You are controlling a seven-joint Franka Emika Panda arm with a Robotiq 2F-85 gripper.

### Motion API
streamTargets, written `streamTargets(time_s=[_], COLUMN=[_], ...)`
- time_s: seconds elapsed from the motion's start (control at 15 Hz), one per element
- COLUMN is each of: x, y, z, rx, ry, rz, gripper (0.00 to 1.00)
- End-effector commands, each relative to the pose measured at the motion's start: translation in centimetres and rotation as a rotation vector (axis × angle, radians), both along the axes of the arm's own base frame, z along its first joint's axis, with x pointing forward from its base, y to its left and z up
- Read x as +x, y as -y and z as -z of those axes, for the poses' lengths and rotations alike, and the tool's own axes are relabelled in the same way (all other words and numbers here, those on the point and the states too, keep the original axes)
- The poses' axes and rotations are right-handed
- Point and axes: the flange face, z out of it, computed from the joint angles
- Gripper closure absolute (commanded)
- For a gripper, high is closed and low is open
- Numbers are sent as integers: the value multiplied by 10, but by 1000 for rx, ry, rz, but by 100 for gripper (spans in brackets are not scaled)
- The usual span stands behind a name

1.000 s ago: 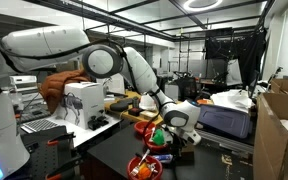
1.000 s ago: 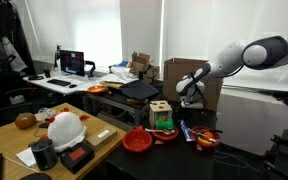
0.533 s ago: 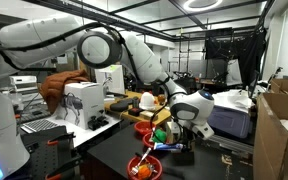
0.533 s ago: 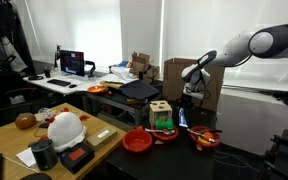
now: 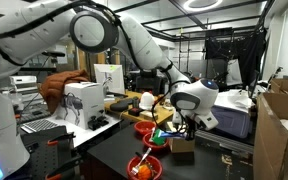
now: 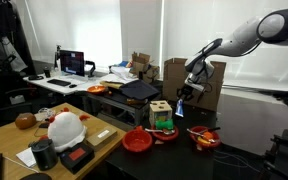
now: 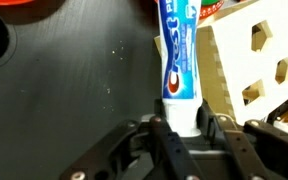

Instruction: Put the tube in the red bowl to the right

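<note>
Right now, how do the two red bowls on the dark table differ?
Contents: in an exterior view the filled red bowl holds orange and other coloured items, while the bare red bowl looks empty.
Position: the gripper, jaws shut on the tube, hangs nearer the filled red bowl than the bare red bowl.
Shared: both are round, red and upright on the dark table.

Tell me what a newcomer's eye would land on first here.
A big white arm arches over a cluttered dark table in an exterior view. In the wrist view the gripper is shut on the end of a Crest toothpaste tube, beside a pale wooden box with cut-out holes. A red bowl sits on the table nearby.
</note>
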Motion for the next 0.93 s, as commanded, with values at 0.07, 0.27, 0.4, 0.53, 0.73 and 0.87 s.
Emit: streamTargets(time_s=[0.07, 0.27, 0.4, 0.53, 0.73, 0.87], x=[-41, -72, -92, -109, -124, -124], y=[-15, -24, -26, -26, -21, -25], z=[-23, -18, -11, 2, 26, 38], rx=[93, 157, 182, 166, 87, 46], ry=[-75, -154, -218, -263, -369, -414], rz=[-151, -300, -400, -515, -605, -656], gripper=[90, 90, 90, 90, 90, 90])
